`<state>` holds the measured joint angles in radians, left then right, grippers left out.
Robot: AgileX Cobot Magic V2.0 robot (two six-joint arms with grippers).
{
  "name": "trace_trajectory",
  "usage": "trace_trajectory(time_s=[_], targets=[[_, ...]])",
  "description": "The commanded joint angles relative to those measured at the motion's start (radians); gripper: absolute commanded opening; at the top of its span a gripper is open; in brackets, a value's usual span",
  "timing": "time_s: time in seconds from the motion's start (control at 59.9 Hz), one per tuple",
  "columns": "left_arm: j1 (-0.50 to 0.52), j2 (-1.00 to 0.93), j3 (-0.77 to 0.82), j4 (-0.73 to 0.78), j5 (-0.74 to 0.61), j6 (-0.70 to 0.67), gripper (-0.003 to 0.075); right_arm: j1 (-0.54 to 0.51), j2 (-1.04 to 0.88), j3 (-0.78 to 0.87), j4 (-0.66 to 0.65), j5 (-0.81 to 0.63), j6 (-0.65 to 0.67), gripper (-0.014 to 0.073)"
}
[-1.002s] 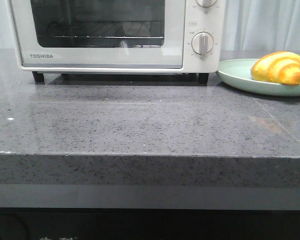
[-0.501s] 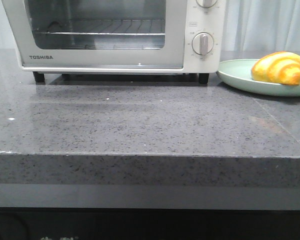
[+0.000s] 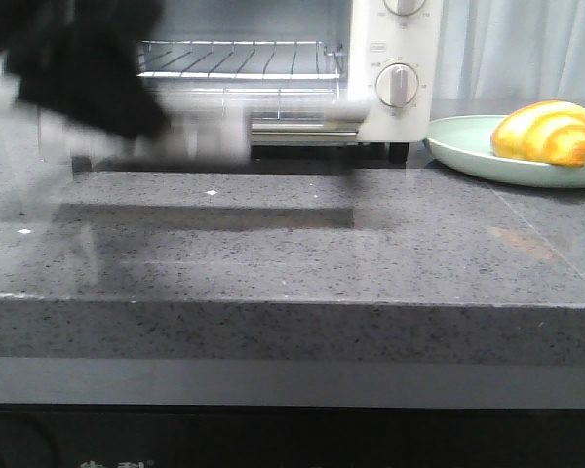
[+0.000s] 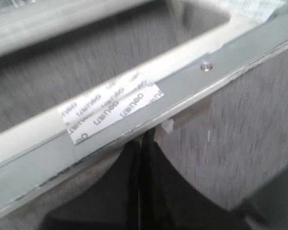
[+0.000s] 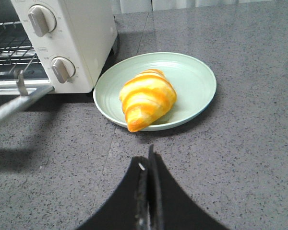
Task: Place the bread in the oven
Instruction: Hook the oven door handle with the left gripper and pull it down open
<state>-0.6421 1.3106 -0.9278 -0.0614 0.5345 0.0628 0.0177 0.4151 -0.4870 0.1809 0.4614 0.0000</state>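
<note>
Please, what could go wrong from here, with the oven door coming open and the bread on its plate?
The left hand is close against the door, which is blurred; it may drop hard onto the counter. The bread is glossy and lies loose on the plate, so the shut right hand might push it off the rim instead of gripping it.

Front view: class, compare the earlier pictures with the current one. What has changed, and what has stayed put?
The oven door has swung from shut down to open, baring the rack. The left arm has come into view as a dark blur in front of the oven; its tool sits shut at the door's edge. The bread stays on the plate, untouched.
</note>
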Motion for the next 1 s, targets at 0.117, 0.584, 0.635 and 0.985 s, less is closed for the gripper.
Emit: trace_trajectory(time_s=[0.117,0.584,0.635,0.985], targets=[[-0.008,-0.028,0.025,-0.041,-0.115,-0.004,-0.002,0.003,0.013,-0.038,0.008,-0.067,0.0,-0.006],[0.196,-0.218,0.025,-0.041,-0.283,-0.006,-0.002,0.003,0.013,-0.038,0.008,-0.034,0.0,-0.006],[0.246,-0.247,0.027,-0.032,-0.285,-0.006,-0.002,0.003,0.013,-0.038,0.008,-0.022,0.0,-0.006],[0.518,-0.608,0.296,0.005,-0.334,-0.006,-0.002,0.003,0.068,-0.042,0.125,0.009,0.0,-0.006]])
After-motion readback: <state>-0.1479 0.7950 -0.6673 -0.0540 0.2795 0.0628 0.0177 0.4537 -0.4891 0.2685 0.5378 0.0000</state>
